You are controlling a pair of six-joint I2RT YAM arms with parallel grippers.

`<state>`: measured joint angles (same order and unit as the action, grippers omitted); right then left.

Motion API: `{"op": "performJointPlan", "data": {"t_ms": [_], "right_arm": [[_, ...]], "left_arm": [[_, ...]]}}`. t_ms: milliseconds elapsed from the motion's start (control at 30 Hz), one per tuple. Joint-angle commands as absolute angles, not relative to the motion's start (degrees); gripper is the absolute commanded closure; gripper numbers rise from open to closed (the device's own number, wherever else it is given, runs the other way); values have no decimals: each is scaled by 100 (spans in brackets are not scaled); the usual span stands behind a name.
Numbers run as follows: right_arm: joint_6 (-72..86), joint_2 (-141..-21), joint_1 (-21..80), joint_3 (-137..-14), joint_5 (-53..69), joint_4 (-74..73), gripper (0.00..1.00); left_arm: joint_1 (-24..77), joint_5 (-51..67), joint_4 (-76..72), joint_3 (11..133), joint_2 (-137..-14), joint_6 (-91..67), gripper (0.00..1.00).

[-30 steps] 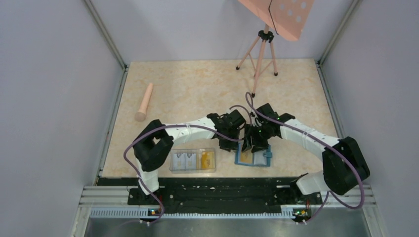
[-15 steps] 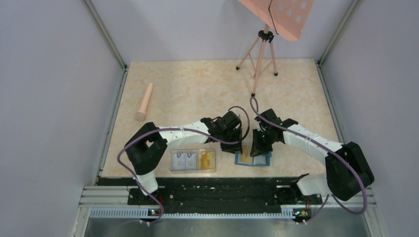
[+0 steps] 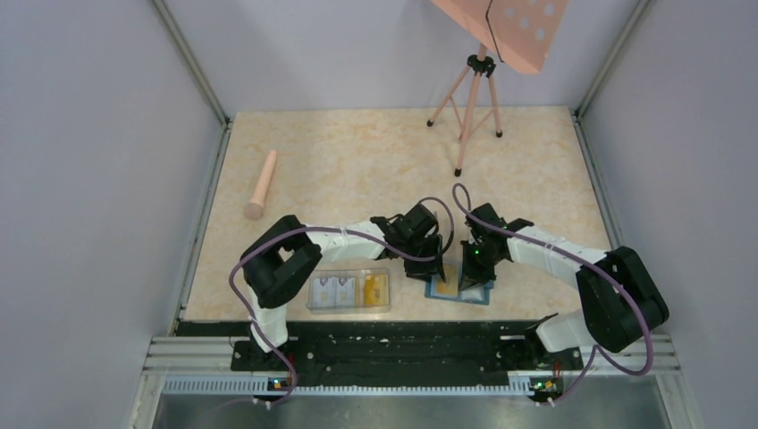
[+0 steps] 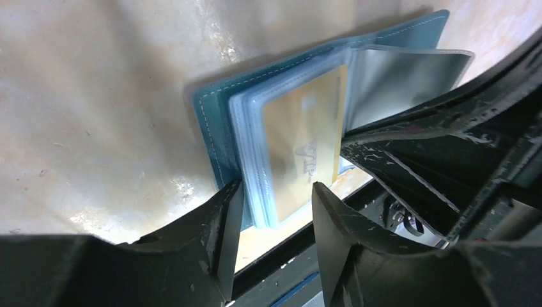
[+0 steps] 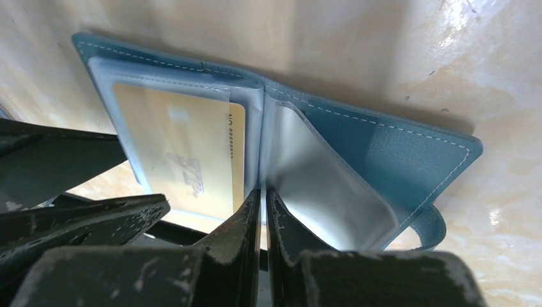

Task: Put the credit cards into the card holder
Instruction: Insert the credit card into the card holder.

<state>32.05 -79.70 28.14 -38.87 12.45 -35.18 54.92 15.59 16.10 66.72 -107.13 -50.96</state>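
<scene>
The teal card holder (image 3: 483, 296) lies open near the table's front edge. A gold credit card (image 4: 307, 141) sits inside its left clear sleeve (image 5: 185, 160). My left gripper (image 4: 276, 187) is open, its fingers astride the near edge of the sleeve stack. My right gripper (image 5: 263, 192) is shut on the edge of one clear sleeve leaf (image 5: 319, 185) at the fold and holds it raised. From above, the left gripper (image 3: 437, 271) and right gripper (image 3: 468, 279) hang side by side over the card holder. More credit cards (image 3: 332, 288) lie in a clear box (image 3: 349, 307).
The clear box stands left of the card holder, with a yellow card (image 3: 376, 288) at its right end. A pink cylinder (image 3: 261, 185) lies at the far left. A pink tripod (image 3: 469, 98) stands at the back. A black rail (image 3: 384, 344) runs along the front edge.
The right jaws have closed onto the sleeve leaf. The left jaws have widened. Both grippers have come down and nearer to the card holder's front edge.
</scene>
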Motion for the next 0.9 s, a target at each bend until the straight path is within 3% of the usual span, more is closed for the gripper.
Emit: {"op": "performJointPlan", "data": {"t_ms": [0, 467, 733, 867], "right_arm": [[3253, -8050, 2760, -3828, 1134, -3312, 94], [3214, -8050, 2760, -3850, 1200, -3306, 96], [3199, -8060, 2760, -3824, 1265, -3239, 100], [3180, -8070, 2760, -3830, 1282, -3243, 100]], "left_arm": [[5480, 1569, 1573, 6963, -10829, -5117, 51], [5719, 506, 2501, 7308, -10328, -4843, 50], [5762, 893, 2152, 7358, -10538, -4937, 57], [5765, 928, 2136, 7357, -10645, -4940, 56]]}}
